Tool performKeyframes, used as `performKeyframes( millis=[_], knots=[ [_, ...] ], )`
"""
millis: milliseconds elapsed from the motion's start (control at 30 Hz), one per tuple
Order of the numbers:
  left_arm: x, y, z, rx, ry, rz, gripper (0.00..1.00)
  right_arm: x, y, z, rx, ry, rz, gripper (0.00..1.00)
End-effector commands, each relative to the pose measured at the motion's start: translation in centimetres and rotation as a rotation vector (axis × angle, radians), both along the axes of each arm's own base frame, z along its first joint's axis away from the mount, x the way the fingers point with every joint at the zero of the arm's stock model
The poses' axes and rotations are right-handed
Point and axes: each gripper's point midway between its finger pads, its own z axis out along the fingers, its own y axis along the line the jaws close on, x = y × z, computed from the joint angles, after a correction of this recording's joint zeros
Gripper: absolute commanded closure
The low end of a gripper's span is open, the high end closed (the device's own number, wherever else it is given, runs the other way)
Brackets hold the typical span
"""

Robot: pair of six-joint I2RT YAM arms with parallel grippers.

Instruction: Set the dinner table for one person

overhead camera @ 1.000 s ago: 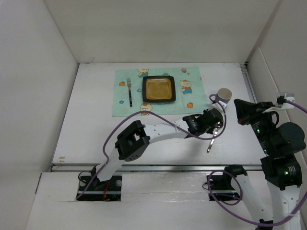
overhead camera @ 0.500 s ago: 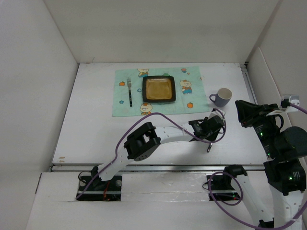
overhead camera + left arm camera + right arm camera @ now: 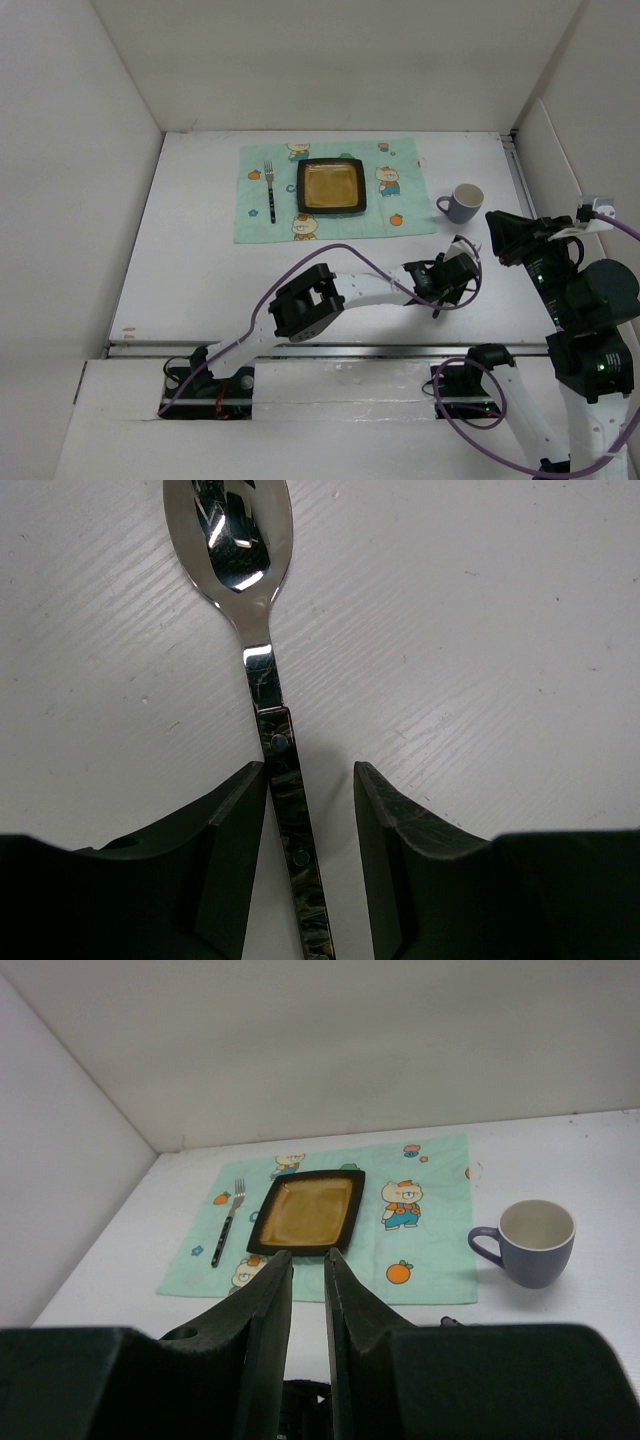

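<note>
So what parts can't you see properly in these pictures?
- Spoon: left wrist view, bowl tip cut by the top edge, handle end by the bottom edge; in the top view the left gripper covers most of it.
- Fork: top view, tines too small to count.
- Mug: right wrist view, too shallow an angle to see its bottom.
- Plate: right wrist view, near edge behind the right gripper.

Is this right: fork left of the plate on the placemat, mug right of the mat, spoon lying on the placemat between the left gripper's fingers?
Not quite. The spoon lies on the bare white table, not the placemat; the left wrist view shows it. The rest holds.
</note>
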Motion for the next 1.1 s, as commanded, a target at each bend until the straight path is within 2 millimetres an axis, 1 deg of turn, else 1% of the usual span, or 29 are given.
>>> performKeyframes(
  millis=[0,33,67,100,133,167,200,267,333,400,433,467,500,533,567,600,633,667,700,733,767,833,867,900,933,967,1000,1033,1067],
  knots=[
    [0.1,1.1,-2.0,0.087,-0.02,0.047,0.64,-0.9,0.1,1.4,-0.009,-0.047,0.014,0.75],
    [0.1,1.7,-3.2,0.123,-0.016,0.053,0.66,-0.9,0.1,1.6,-0.008,-0.053,0.012,0.75],
    [0.0,1.6,-3.1,0.135,-0.036,0.066,0.7,-1.0,0.1,1.8,-0.007,-0.062,0.015,0.75],
    [0.3,1.9,-3.4,0.15,-0.047,0.082,0.79,-1.1,0.2,2.0,-0.006,-0.07,0.018,0.75],
    [-0.1,2.3,-4.1,0.176,-0.054,0.085,0.82,-1.1,0.3,2.0,-0.005,-0.071,0.025,0.74],
    [-0.1,2.6,-4.2,0.194,-0.079,0.1,0.86,-1.2,0.3,2.2,-0.007,-0.075,0.026,0.74],
    [0.1,2.9,-4.5,0.208,-0.087,0.11,0.94,-1.4,0.2,2.4,-0.001,-0.08,0.025,0.74],
    [0.2,4.2,-5.1,0.265,-0.126,0.142,1.0,-1.5,0.1,2.8,0.002,-0.091,0.016,0.74],
    [0.2,5.1,-5.1,0.296,-0.163,0.169,1.0,-1.6,0.1,3.0,0.002,-0.098,0.019,0.74],
    [0.1,7.0,-5.0,0.322,-0.165,0.203,1.0,-1.9,0.0,3.3,0.004,-0.104,0.013,0.73],
    [0.2,6.4,-3.3,0.278,-0.17,0.208,1.0,-2.1,-0.1,3.5,0.005,-0.11,0.013,0.73],
    [-0.1,7.8,-3.7,0.292,-0.161,0.218,1.0,-2.1,-0.2,3.6,0.006,-0.111,0.008,0.73],
    [-0.2,8.3,-2.9,0.271,-0.161,0.228,1.0,-2.3,-0.2,3.8,0.004,-0.116,0.006,0.73],
    [-0.1,7.6,1.4,0.161,-0.171,0.244,1.0,-2.4,-0.3,4.0,0.003,-0.12,0.004,0.73],
    [-0.4,9.1,1.3,0.161,-0.166,0.254,1.0,-2.6,-0.5,4.0,0.003,-0.118,-0.005,0.73],
    [-0.5,9.4,2.9,0.122,-0.171,0.262,1.0,-2.8,-0.6,4.1,0.006,-0.121,-0.011,0.73],
    [1.0,10.0,8.5,-0.015,-0.175,0.307,1.0,-3.8,-0.9,5.0,0.014,-0.153,-0.02,0.73],
    [0.8,10.3,7.8,0.001,-0.167,0.299,1.0,-3.8,-0.9,5.0,0.014,-0.153,-0.02,0.73],
    [1.3,10.8,8.7,-0.03,-0.149,0.31,1.0,-4.1,-0.9,5.2,0.018,-0.162,-0.019,0.73],
    [2.1,10.9,11.8,-0.117,-0.152,0.321,1.0,-4.8,-1.0,5.7,0.023,-0.182,-0.019,0.73],
    [3.9,12.0,12.2,-0.137,-0.14,0.345,1.0,-5.0,-1.1,5.6,0.024,-0.176,-0.02,0.73],
    [6.2,12.8,13.7,-0.18,-0.137,0.382,1.0,-5.5,-1.2,5.8,0.03,-0.186,-0.021,0.73],
    [8.7,13.4,14.9,-0.207,-0.138,0.416,1.0,-5.6,-1.2,5.8,0.031,-0.187,-0.024,0.73],
    [10.1,13.5,15.5,-0.217,-0.146,0.431,1.0,-5.6,-1.2,5.7,0.032,-0.184,-0.024,0.73],
    [11.6,13.7,14.3,-0.186,-0.146,0.444,1.0,-5.6,-1.2,5.6,0.03,-0.183,-0.022,0.73],
    [13.4,12.9,16.7,-0.237,-0.154,0.451,1.0,-5.4,-1.1,5.1,0.027,-0.168,-0.019,0.73],
    [15.9,13.5,17.2,-0.246,-0.16,0.483,1.0,-5.3,-1.1,5.0,0.027,-0.16,-0.018,0.73],
    [17.3,13.6,14.3,-0.174,-0.141,0.497,1.0,-5.1,-1.1,4.7,0.024,-0.149,-0.019,0.74],
    [19.4,12.6,17.2,-0.232,-0.167,0.513,1.0,-5.0,-1.0,4.4,0.025,-0.141,-0.014,0.74]
  ],
)
